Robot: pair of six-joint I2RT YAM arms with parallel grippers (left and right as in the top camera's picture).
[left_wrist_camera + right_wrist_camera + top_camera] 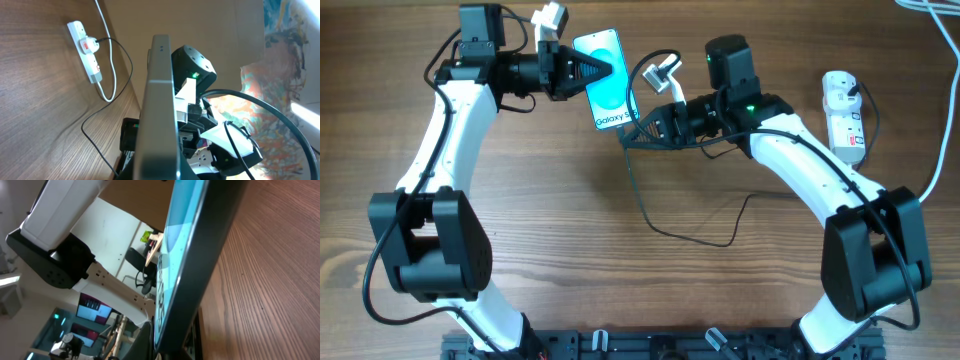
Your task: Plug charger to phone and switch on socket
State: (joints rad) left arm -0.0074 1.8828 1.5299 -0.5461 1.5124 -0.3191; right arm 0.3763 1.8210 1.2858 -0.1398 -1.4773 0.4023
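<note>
The phone (606,95) with its turquoise screen is held above the table between both arms. My left gripper (600,70) is shut on its long left side; the left wrist view shows the phone (160,110) edge-on. My right gripper (630,138) is shut at the phone's bottom end, and the charger cable (655,228) leaves from its fingertips. The connector tip is hidden. The right wrist view shows the phone's edge (186,265) rising from my fingers (172,352). The white socket (845,125) lies at the far right, also seen in the left wrist view (90,62).
A white plug block sits in the socket (838,92). The thick white power lead (945,150) curves off the table's right side. The thin charger cable loops across the middle of the wooden table (520,200) towards the socket.
</note>
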